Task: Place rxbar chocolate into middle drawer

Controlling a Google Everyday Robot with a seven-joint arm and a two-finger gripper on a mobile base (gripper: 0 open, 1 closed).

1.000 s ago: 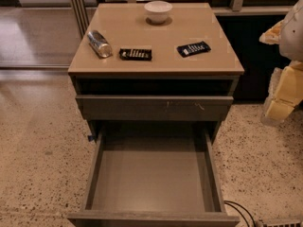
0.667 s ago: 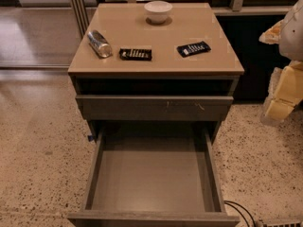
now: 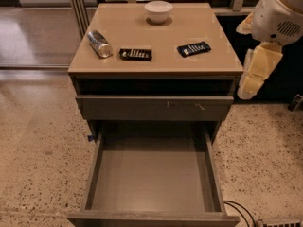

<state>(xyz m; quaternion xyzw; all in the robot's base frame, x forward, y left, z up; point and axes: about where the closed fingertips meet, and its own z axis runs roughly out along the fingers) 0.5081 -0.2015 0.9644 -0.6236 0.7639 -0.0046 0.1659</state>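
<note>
Nearest to me is the middle drawer (image 3: 151, 219), a wide, shallow grey-brown wooden box with a plain flat bottom. It is pulled fully out and nothing lies in it. Above and behind it is a closed grey-brown drawer front with pale scratch marks (image 3: 156, 107), and over that a dark open slot under the top. On the tan wooden desk (image 3: 189, 27), near its front edge, lies the rxbar chocolate (image 3: 136, 54), a small flat rectangular bar in a black wrapper with a row of white markings. It lies flat, long side towards me, not yet picked up. Just to its left lies a silver can on its side (image 3: 99, 44). To its right, apart from it, is a similar bar in a dark blue wrapper (image 3: 194, 48), which I must not take. Farther back stands a small white bowl (image 3: 158, 11). My white and cream pincer hangs off the desk's right side, and it is released. I judge the bar light, slightly yielding, with a slick wrapper. I would pinch it across its narrow width at the middle, from above.
</note>
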